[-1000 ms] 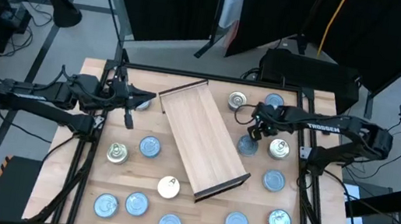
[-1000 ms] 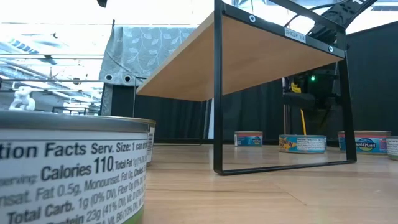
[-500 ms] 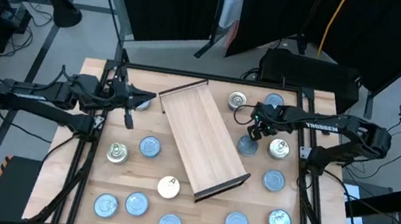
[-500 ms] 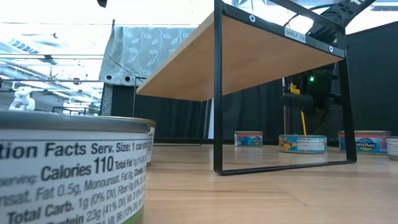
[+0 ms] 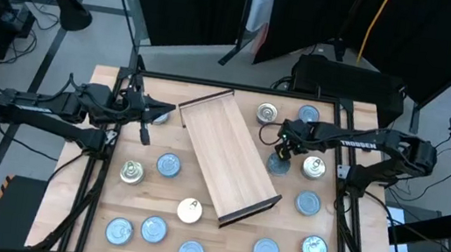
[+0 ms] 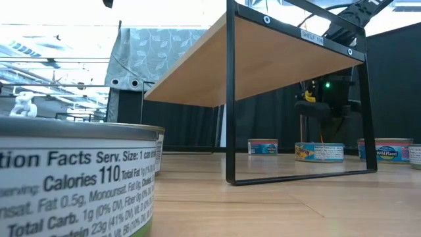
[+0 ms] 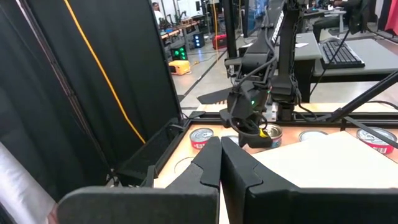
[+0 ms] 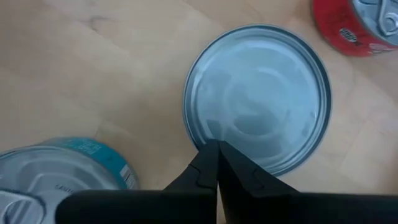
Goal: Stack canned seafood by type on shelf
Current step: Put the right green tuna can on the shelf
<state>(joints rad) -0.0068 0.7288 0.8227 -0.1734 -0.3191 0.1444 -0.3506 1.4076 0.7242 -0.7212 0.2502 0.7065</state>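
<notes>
Seen from above, with twelve o'clock at the far edge of the light wooden surface (image 5: 104,202), the left hand (image 5: 152,117) is held at about ten o'clock, its dark fingers (image 7: 214,168) pressed together on nothing, the arm stretched in level from the left and judged to be waiting. At the centre the long light-wood shelf with thin dark rims (image 5: 226,154) lies slanted from eleven towards five o'clock, and no tin is seen on it. The small round flat tins of canned seafood are scattered around it: blue-topped ones along the near edge (image 5: 153,229) and a cream-topped one (image 5: 189,211) at about seven o'clock. At about two o'clock the right hand (image 5: 280,148) is poised over a plain silver-topped round tin (image 8: 258,115), fingers closed together and pointing down at its rim, a red-sided tin (image 8: 354,25) just beside. The step in hand is judged to be the first pick, nothing yet stacked; the next move would call for the fingers to be parted and lowered around the tin.
</notes>
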